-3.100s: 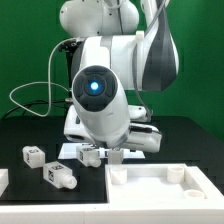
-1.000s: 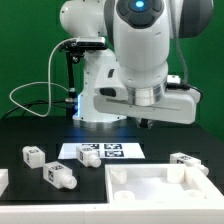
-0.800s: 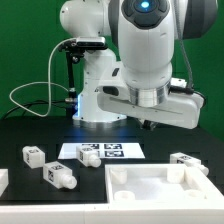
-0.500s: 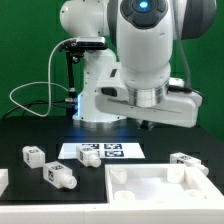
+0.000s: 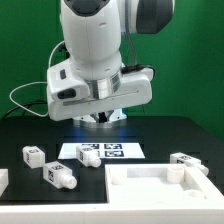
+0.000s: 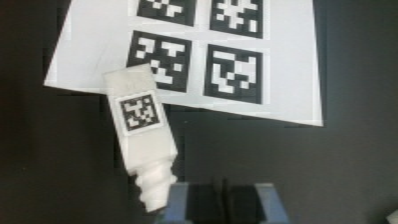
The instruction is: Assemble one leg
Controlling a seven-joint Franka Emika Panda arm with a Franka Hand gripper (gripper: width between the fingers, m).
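Note:
Four legs show in the exterior view, small white pegs with square tags: one leg at the far left, a second nearer the front, a third by the marker board, a fourth at the right beside the white panel. In the wrist view a leg lies flat by a corner of the marker board. It sits well below my gripper, which touches nothing. The gripper is shut and holds nothing. My arm's hand hangs high above the marker board, its fingertips hard to make out there.
The large rimmed white panel fills the front right of the black table. Another white part pokes in at the left edge. The robot base and a black cable stand behind the marker board.
My arm has swung from the exterior view's right to its left and now hangs over the marker board. The gripper has closed. No leg has moved in the last second.

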